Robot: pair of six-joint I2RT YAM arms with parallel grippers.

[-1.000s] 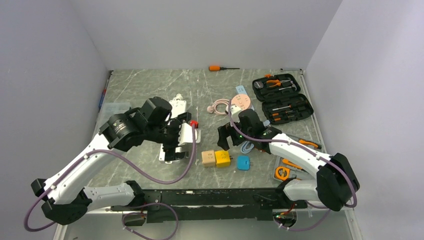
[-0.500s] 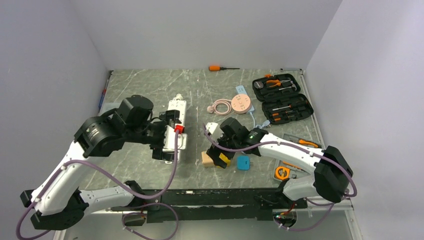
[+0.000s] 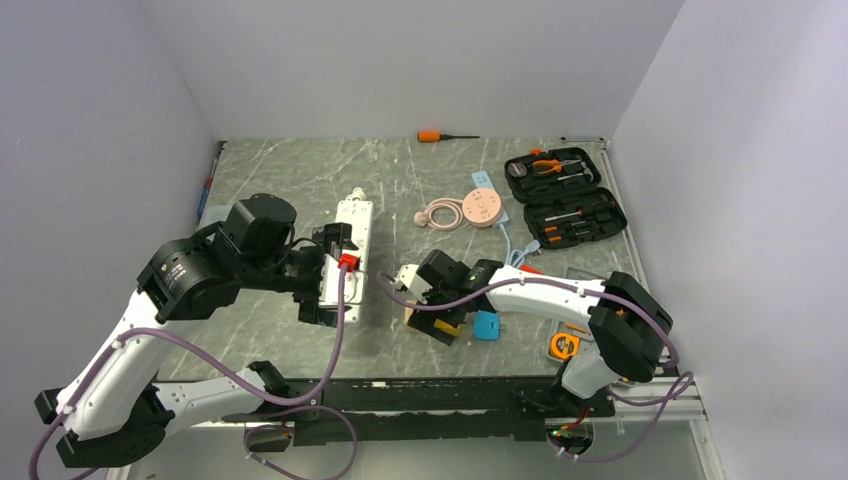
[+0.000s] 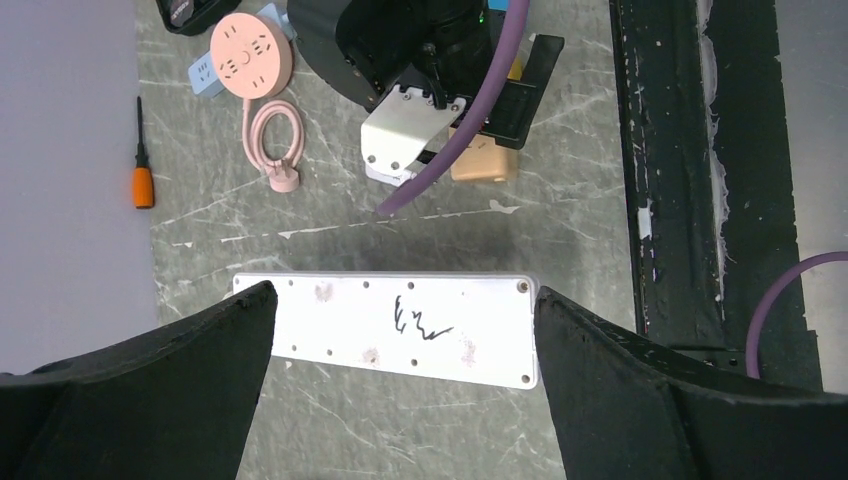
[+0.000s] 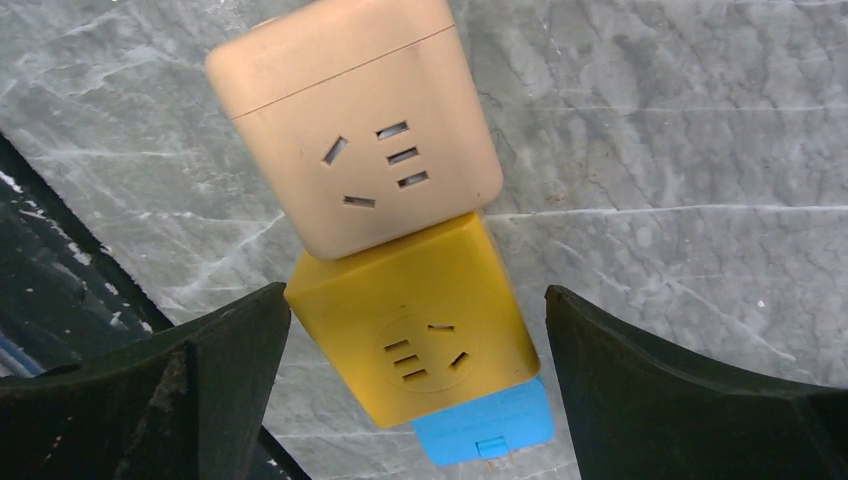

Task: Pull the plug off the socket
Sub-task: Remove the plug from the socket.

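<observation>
The white power strip [image 3: 355, 215] lies lengthwise on the table. In the left wrist view [image 4: 400, 325] it shows a plain white face with screw holes and a black scribble. In the top view a white plug shows at its far end. My left gripper [image 3: 330, 290] is open and empty above the strip's near end, its jaws wide apart [image 4: 403, 297]. My right gripper [image 3: 440, 318] is open and empty [image 5: 415, 400] just above a yellow cube socket [image 5: 420, 335]. That cube touches a beige cube socket [image 5: 365, 130], and a blue plug adapter [image 5: 485, 425] with bare prongs lies beside it.
A round pink disc [image 3: 483, 207] with a coiled cable [image 3: 440, 213] lies at the back. An open black tool case [image 3: 563, 197] is at the back right. An orange screwdriver [image 3: 440, 135] lies by the far wall. A tape measure [image 3: 563, 345] and pliers lie near right.
My left gripper has risen a little and shifted slightly left, uncovering more of the strip. My right gripper has moved nearer, from beside the pink disc to over the cube sockets.
</observation>
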